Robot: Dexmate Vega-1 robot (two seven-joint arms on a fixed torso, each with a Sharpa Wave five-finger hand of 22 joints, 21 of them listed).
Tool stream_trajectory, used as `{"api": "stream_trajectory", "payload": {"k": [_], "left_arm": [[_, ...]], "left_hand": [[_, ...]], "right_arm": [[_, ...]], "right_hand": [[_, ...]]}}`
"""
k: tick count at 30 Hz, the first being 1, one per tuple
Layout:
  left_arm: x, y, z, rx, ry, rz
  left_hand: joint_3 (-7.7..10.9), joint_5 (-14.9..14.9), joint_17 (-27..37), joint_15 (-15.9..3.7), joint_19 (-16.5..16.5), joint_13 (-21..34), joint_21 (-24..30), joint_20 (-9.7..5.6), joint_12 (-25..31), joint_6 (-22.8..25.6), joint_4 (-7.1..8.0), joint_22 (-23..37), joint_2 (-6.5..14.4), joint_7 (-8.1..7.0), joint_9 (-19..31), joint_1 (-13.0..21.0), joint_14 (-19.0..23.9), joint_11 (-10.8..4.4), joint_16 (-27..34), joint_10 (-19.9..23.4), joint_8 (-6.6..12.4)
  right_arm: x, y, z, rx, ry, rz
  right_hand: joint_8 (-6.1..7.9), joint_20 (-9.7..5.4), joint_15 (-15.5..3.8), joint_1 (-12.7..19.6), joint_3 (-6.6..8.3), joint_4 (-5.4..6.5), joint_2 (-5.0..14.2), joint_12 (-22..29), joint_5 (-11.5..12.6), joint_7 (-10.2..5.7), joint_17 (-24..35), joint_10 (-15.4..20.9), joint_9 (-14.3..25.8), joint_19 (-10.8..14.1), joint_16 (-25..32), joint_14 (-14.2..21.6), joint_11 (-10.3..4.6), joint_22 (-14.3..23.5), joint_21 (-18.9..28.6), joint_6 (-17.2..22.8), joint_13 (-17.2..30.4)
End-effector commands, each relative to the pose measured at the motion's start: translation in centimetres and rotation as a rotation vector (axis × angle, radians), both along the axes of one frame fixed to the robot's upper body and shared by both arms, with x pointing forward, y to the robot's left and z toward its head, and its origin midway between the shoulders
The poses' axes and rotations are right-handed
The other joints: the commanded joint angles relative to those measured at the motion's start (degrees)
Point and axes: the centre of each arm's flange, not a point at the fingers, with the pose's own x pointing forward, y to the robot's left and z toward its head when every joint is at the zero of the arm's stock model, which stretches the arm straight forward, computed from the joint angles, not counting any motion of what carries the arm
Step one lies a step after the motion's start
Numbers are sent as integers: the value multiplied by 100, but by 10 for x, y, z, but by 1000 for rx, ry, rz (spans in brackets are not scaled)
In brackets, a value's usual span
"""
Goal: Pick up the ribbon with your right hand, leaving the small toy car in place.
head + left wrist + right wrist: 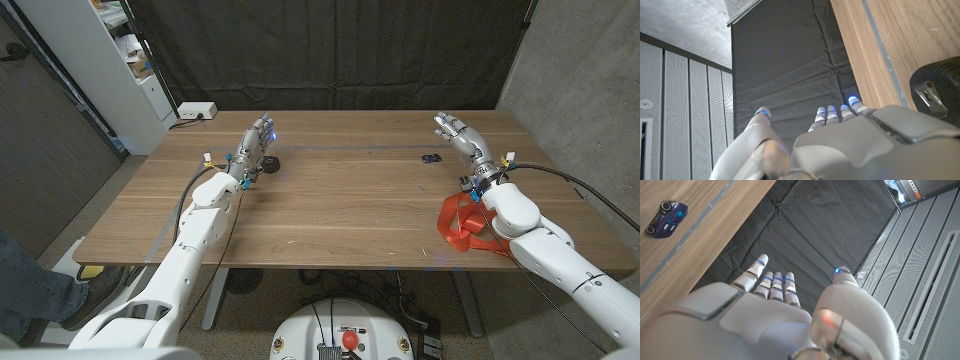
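Though my right forearm hides part of it, the ribbon (462, 222) lies bunched at the tabletop's (340, 215) right near corner, perhaps pointing edgeward. Toy car (432, 158) sits farther back. My right hand (458, 133) and left hand (256, 143) hover spread, empty.

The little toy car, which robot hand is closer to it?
Right. The right hand is just beside the toy car, toward the table's right edge; the left hand is far across the table on its other side.

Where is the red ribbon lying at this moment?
In the head view, the red ribbon lies at the table's near right edge, beside the right forearm, nearer the robot than the right hand and the small toy car.
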Motion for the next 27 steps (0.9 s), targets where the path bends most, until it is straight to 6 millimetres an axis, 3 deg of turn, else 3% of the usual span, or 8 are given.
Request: {"api": "stream_trajectory", "payload": {"k": [1,27], "left_arm": [[-6,1,-1,6,2,3],[-16,-8,-2,20,-6,-10]], "left_hand": [[1,-21,16,18,-673,8,-39,24,-5,15,-24,18,76,42,19,22,-49,16,-8,-63,-11],[-12,-25,18,9,-690,-18,-116,57,-6,14,-45,22,97,37,20,10,-75,6,-13,-87,-13]], "right_arm": [[-12,-2,-1,-14,-18,-7],[-36,-14,-7,-50,-46,-39]], "right_hand": [[30,-127,-24,32,-3,-38,10,38,-9,20,9,14,20,62,27,27,17,21,-21,15,-4],[27,-133,-35,36,-14,-68,35,38,-9,10,1,63,22,206,60,118,2,21,-45,51,-6]]}}
